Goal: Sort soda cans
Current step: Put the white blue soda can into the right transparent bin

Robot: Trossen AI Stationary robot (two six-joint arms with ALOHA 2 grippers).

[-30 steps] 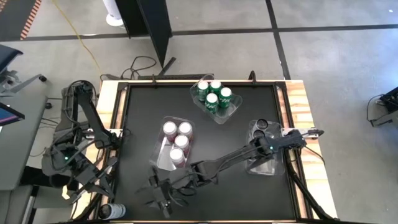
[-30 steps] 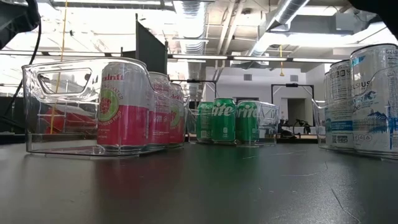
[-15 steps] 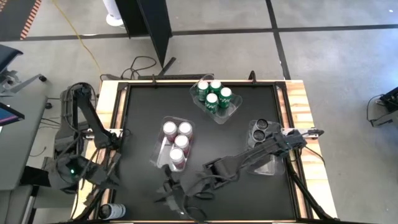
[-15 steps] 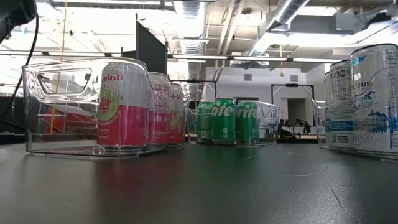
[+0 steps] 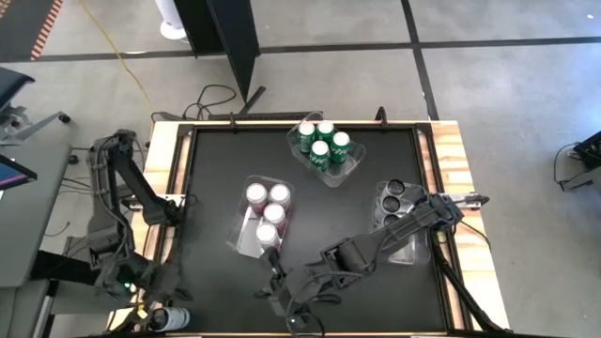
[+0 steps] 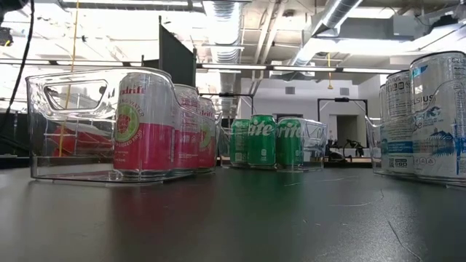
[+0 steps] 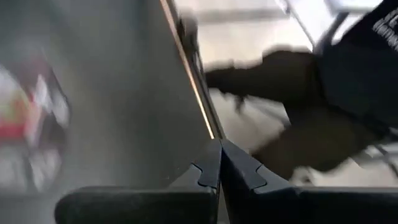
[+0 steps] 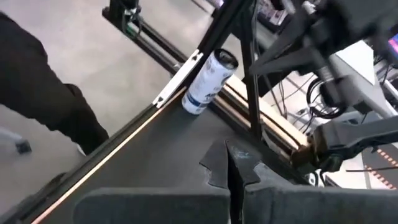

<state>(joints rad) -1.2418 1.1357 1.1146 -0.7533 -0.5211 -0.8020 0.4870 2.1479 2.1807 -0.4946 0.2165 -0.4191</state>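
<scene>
The right gripper is closed and empty over the table's near edge. The left gripper, also closed and empty, is off the near left corner beside a pale can. Pink cans, green cans and silver cans stand in separate bins.

High view overhead, low view table-level — both share bins.

Glossy metal soda cans in clear smooth plastic bins on matt black table.
</scene>
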